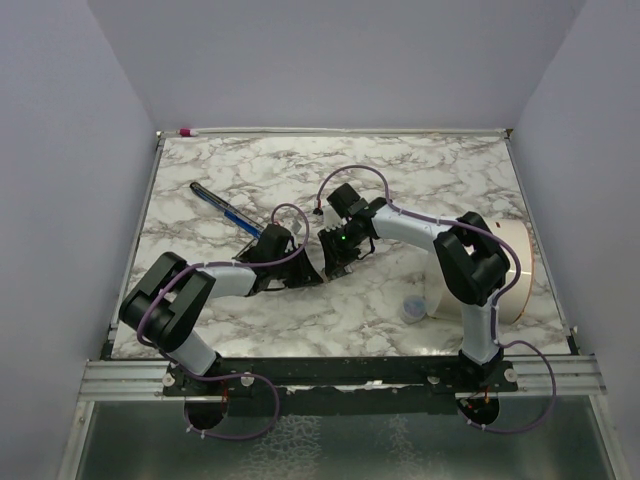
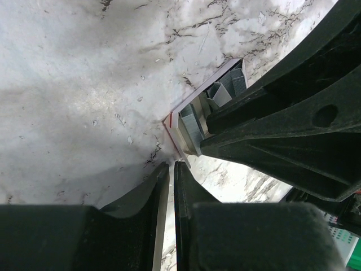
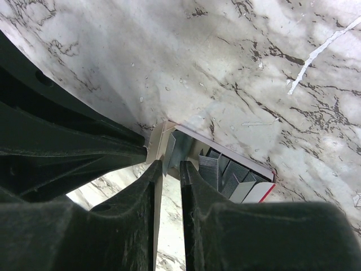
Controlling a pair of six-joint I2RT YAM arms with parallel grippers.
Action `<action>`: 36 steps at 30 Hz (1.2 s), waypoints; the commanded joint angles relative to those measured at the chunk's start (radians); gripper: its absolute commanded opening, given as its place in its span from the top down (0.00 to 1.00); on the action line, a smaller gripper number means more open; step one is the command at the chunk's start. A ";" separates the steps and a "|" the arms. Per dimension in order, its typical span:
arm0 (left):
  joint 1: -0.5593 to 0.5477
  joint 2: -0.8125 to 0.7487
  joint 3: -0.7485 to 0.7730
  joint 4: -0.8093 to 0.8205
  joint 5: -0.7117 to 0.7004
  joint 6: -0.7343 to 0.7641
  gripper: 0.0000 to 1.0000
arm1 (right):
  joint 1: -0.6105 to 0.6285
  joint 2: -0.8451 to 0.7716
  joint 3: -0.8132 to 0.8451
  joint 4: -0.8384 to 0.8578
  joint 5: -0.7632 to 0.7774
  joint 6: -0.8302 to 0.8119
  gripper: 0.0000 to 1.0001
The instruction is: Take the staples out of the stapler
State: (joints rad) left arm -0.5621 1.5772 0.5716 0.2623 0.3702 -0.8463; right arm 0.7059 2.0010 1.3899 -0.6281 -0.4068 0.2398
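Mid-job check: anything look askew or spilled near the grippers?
Yes. In the small white box with the red edge, the staple strips are jumbled: several stand tilted on edge and lean across each other rather than lying flat. None appear spilled onto the table in the wrist views.

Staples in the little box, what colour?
Silvery-grey staples; clearest in the right wrist view.

One camera looks down over the whole table (image 1: 420, 180). Two wrist cameras, close in, share the staples (image 2: 194, 121).
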 commanded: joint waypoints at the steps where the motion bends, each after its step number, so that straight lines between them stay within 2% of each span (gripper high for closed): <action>1: 0.004 0.006 -0.016 0.026 0.026 0.001 0.88 | 0.006 -0.006 0.015 0.019 -0.007 0.014 0.82; 10: 0.004 0.028 -0.026 0.059 0.045 -0.013 0.94 | 0.012 0.008 0.027 0.011 -0.008 0.014 0.84; 30: 0.004 -0.004 -0.029 0.043 0.037 -0.007 0.94 | 0.024 0.034 0.034 0.015 0.004 0.031 0.84; 32: 0.004 -0.006 -0.029 0.042 0.036 -0.005 0.94 | 0.024 0.036 0.038 0.012 0.006 0.031 0.86; 36: 0.004 -0.009 -0.029 0.037 0.033 -0.002 0.94 | 0.024 0.033 0.041 0.005 0.021 0.032 0.95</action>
State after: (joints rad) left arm -0.5621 1.5913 0.5533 0.3054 0.3943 -0.8593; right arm 0.7212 2.0163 1.4021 -0.6277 -0.4072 0.2649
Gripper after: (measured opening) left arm 0.059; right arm 0.101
